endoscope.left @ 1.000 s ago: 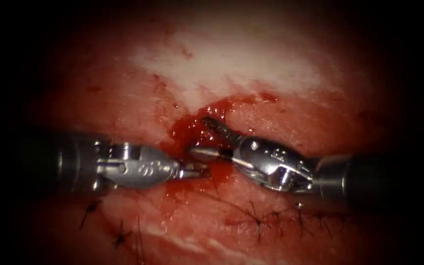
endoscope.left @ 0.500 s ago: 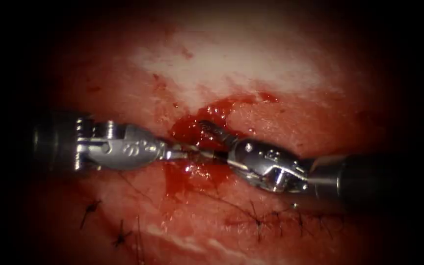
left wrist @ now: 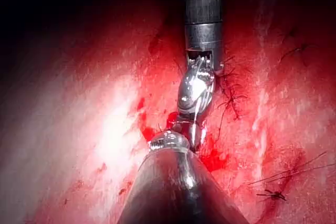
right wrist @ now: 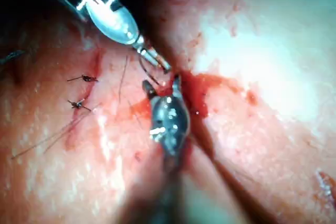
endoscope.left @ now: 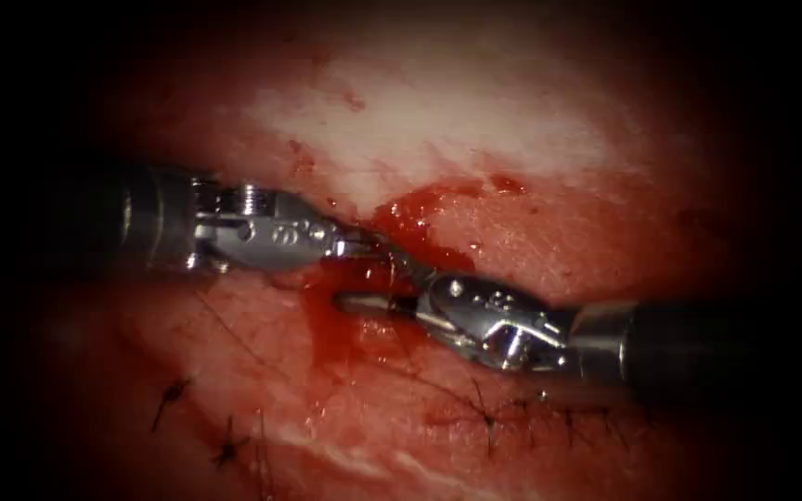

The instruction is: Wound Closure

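Two grippers (endoscope.left: 364, 245) (endoscope.left: 378, 278), one needle (right wrist: 148, 73), one cut (endoscope.left: 364, 278), several tied stitches (endoscope.left: 489, 422).

Left tool rising toward the frame's top

The left tool (endoscope.left: 364, 246) is lifting up and away from the red fluid (endoscope.left: 364, 320), while the right tool (endoscope.left: 378, 278) is sliding leftward and lower, its open jaws now just beneath the left tip.

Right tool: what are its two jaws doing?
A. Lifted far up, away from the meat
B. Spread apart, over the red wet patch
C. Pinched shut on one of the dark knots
B. In the endoscope view the right tool has its jaws spread in a V, one pointing up-left and one lying lower, right at the red fluid on the tissue.
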Available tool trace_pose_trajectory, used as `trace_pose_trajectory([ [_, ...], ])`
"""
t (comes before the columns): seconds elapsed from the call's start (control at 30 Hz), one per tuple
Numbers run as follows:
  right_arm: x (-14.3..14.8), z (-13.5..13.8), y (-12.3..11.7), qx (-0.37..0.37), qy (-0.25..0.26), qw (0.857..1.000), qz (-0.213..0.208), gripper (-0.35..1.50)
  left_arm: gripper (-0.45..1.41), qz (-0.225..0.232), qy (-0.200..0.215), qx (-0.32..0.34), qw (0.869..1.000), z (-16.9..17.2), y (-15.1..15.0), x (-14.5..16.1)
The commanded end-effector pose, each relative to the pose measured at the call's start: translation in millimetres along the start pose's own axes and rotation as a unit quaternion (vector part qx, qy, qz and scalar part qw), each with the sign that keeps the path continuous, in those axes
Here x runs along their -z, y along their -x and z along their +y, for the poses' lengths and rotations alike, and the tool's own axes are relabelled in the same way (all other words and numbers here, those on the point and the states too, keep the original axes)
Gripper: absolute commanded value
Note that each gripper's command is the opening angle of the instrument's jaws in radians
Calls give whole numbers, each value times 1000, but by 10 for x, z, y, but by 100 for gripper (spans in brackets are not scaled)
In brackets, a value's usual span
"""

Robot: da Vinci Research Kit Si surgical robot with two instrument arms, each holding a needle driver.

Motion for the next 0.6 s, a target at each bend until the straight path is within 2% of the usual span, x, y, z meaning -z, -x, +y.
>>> trace_pose_trajectory([
  [0.03, -5, -4, 6, 0, -1, 1000, 0, 74, -45, -1, 4, -3, 1000, 4, 4, -12],
  [0.23, -4, -4, 7, 0, -1, 1000, 0, 71, -45, -6, 13, -11, 1000, 8, 16, -27],
  [0.37, -3, -5, 11, 2, -9, 1000, -1, 57, -45, -6, 14, -10, 1000, 5, 13, -30],
  [0.6, 1, -3, 19, -15, -24, 999, -22, 54, -45, -7, 18, -9, 1000, 6, 11, -28],
])
